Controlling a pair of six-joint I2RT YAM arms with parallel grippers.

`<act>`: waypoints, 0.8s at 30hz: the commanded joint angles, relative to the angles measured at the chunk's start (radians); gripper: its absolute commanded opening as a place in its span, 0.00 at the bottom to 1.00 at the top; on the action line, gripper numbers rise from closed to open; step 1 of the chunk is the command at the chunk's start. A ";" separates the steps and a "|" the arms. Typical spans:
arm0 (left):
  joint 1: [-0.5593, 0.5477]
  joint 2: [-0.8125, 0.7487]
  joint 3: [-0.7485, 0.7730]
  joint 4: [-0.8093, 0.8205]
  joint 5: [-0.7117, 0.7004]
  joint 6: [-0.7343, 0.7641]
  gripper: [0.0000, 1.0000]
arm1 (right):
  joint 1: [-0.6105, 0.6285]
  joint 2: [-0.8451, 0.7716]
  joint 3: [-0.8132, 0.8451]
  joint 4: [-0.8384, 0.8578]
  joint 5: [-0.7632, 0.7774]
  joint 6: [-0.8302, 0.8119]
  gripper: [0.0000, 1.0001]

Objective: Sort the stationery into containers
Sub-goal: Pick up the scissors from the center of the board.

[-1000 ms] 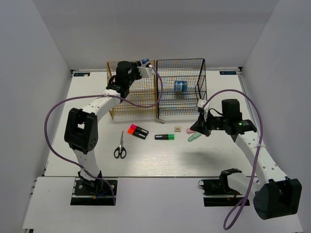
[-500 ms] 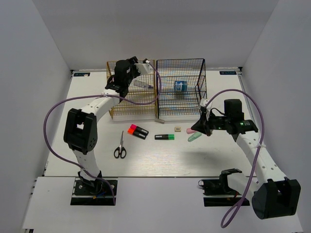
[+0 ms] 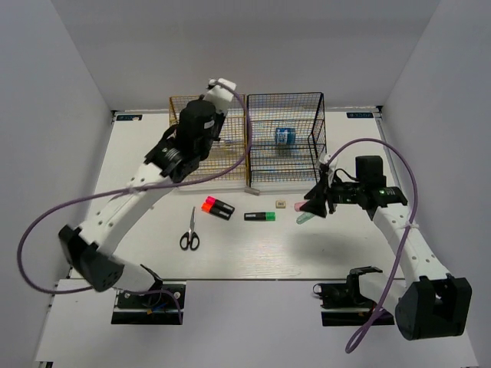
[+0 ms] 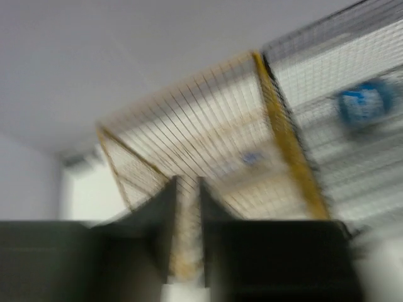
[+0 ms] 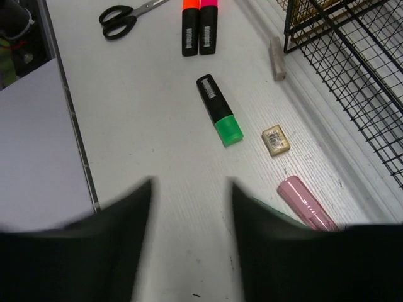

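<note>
On the white table lie black-handled scissors (image 3: 189, 231) (image 5: 126, 16), a red-ended and a pink-ended marker (image 3: 217, 208) (image 5: 199, 28) side by side, a green-ended marker (image 3: 260, 216) (image 5: 219, 117), a beige cube (image 3: 281, 204) (image 5: 276, 139), a pink piece (image 5: 305, 202) and a mint piece (image 3: 305, 218). A blue roll (image 3: 285, 136) (image 4: 362, 106) sits in the black rack (image 3: 284, 142). My right gripper (image 3: 314, 207) (image 5: 191, 189) hangs open and empty well above the table beside the mint piece. My left gripper (image 4: 187, 182) is slightly open, raised over the yellow rack (image 3: 205, 149) (image 4: 208, 138); a small blue thing (image 4: 252, 157) lies in that rack.
A grey oblong piece (image 3: 252, 189) (image 5: 276, 58) lies at the foot of the racks, between them. The black rack's wire corner (image 5: 352, 63) stands just beyond my right gripper. White walls close the table on three sides.
My left arm has lifted away from the yellow rack and its jaws have narrowed a little. My right gripper has gone from shut to open over the mint piece.
</note>
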 commanded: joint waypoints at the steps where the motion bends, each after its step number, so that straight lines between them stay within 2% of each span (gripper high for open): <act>1: -0.028 -0.108 0.026 -0.661 -0.178 -0.726 0.43 | -0.010 0.048 0.052 -0.051 -0.049 0.028 0.21; 2: -0.035 -0.198 -0.117 -0.777 -0.155 -0.787 0.57 | -0.010 0.087 0.090 -0.068 -0.034 0.036 0.00; 3: -0.051 -0.234 -0.176 -0.800 -0.147 -0.957 0.62 | -0.009 0.101 0.101 -0.077 -0.026 0.053 0.00; 4: -0.055 -0.271 -0.238 -0.806 -0.119 -0.988 0.69 | -0.010 0.113 0.127 -0.138 -0.024 0.036 0.00; 5: -0.064 -0.390 -0.421 -0.803 -0.102 -1.010 0.76 | -0.006 0.139 0.133 -0.144 -0.029 0.033 0.00; 6: -0.072 -0.427 -0.477 -0.791 -0.097 -1.033 0.81 | -0.010 0.145 0.141 -0.143 -0.049 0.042 0.08; 7: -0.074 -0.497 -0.531 -0.776 -0.075 -1.101 0.82 | -0.012 0.151 0.146 -0.148 -0.052 0.039 0.41; 8: -0.072 -0.553 -0.657 -0.756 -0.046 -1.108 0.82 | -0.007 0.156 0.149 -0.149 -0.050 0.042 0.90; 9: -0.074 -0.585 -0.691 -0.763 -0.042 -1.134 0.81 | -0.007 0.154 0.149 -0.148 -0.053 0.044 0.91; 10: -0.075 -0.601 -0.743 -0.769 -0.032 -1.145 0.75 | -0.013 0.145 0.143 -0.138 -0.049 0.038 0.91; 11: -0.075 -0.618 -0.781 -0.772 0.001 -1.155 0.48 | -0.010 0.142 0.138 -0.134 -0.044 0.038 0.85; 12: -0.077 -0.624 -0.798 -0.775 0.009 -1.156 0.30 | -0.012 0.133 0.126 -0.117 -0.040 0.044 0.74; 13: -0.075 -0.622 -0.833 -0.763 0.032 -1.148 0.16 | -0.015 0.130 0.126 -0.112 -0.050 0.045 0.58; 14: -0.075 -0.613 -0.850 -0.766 0.029 -1.148 0.16 | -0.019 0.133 0.126 -0.114 -0.056 0.044 0.22; 15: -0.075 -0.603 -0.867 -0.766 0.026 -1.143 0.16 | -0.016 0.145 0.129 -0.120 -0.070 0.039 0.12; 16: -0.075 -0.595 -0.872 -0.748 0.032 -1.134 0.19 | -0.021 0.147 0.135 -0.126 -0.078 0.038 0.07; 17: -0.074 -0.577 -0.878 -0.742 0.038 -1.131 0.26 | -0.021 0.153 0.138 -0.135 -0.080 0.038 0.05; 19: -0.051 -0.546 -0.899 -0.690 0.079 -1.116 0.31 | -0.029 0.164 0.141 -0.146 -0.084 0.028 0.05; 21: -0.020 -0.512 -0.927 -0.639 0.130 -1.102 0.38 | -0.038 0.167 0.143 -0.149 -0.084 0.019 0.10; 24: 0.014 -0.492 -0.955 -0.558 0.200 -1.096 0.39 | -0.044 0.167 0.139 -0.155 -0.098 0.016 0.13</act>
